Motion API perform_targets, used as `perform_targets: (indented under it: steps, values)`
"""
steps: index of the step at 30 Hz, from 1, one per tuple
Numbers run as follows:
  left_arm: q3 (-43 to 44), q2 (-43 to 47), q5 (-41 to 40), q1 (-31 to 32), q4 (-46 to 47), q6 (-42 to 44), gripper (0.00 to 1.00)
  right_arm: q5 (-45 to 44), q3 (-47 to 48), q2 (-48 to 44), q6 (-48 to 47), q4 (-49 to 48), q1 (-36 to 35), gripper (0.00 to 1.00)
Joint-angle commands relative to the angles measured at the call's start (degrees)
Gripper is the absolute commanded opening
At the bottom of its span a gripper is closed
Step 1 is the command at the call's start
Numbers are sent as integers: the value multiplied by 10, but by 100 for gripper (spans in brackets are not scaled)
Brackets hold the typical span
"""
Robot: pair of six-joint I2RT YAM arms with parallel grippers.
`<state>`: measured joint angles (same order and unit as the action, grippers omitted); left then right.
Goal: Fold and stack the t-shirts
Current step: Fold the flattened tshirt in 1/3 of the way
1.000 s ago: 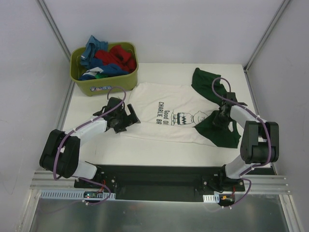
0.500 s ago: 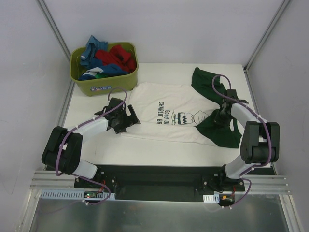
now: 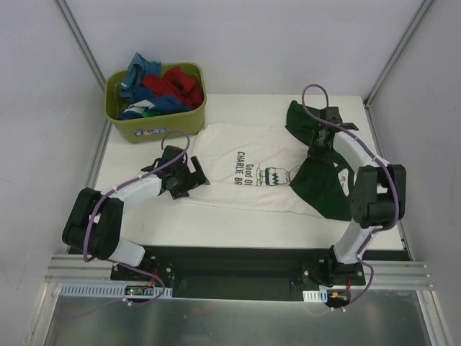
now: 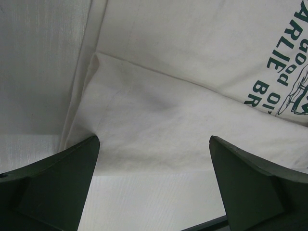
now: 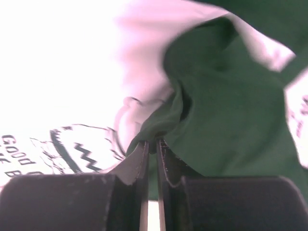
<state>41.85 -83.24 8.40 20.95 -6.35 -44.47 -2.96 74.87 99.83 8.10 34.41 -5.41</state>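
A cream t-shirt with dark green sleeves and a black cartoon print lies spread on the white table. My right gripper is shut on the dark green sleeve cloth between the two sleeves and holds a pinched fold of it. My left gripper stands wide open at the shirt's left hem, its fingers on either side of the hem's edge with nothing gripped. More t-shirts, blue, red and green, are piled in the tub.
An olive-green plastic tub stands at the table's back left corner. Metal frame posts rise at both back corners. The table's right edge runs close to my right arm.
My right gripper has moved away from me toward the back of the table, dragging the green sleeve cloth with it. The near sleeve now lies more spread out. The left arm has stayed put.
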Motion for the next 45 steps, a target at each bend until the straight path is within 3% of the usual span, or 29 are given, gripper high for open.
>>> perform_targets:
  steps: [1,2,4,6,7,10,16,20,26,30,34,40,45]
  values:
    - [2,1,-19,1,1,9,99,-27,104,69,11,35,-35,14]
    - [3,2,-19,1,1,11,99,-43,118,83,15,47,-43,28]
    - [10,10,-15,1,-2,20,99,-53,142,104,25,55,-47,44]
    - [12,16,-14,1,-6,25,99,-56,162,101,27,62,-49,69]
    - [14,24,-15,1,-8,26,99,-57,163,94,26,63,-49,73]
    - [20,36,-12,1,-9,29,99,-73,139,50,18,65,-48,99]
    - [63,13,13,1,-8,32,99,-100,-13,-80,17,48,-45,97]
    - [101,-33,27,4,-2,38,99,-72,-124,-138,32,26,-46,97]
    - [148,-125,24,5,3,34,99,-1,-171,-85,26,-18,-45,97]
    - [125,-152,42,6,2,26,99,20,-189,-65,34,-27,-44,97]
    - [55,-105,23,8,2,15,99,45,-252,-109,32,-23,-46,97]
    - [-103,37,-3,8,-4,-26,99,103,-372,-216,67,-9,-53,97]
    - [-196,169,-28,20,-80,-95,99,125,-423,-278,117,28,-122,97]
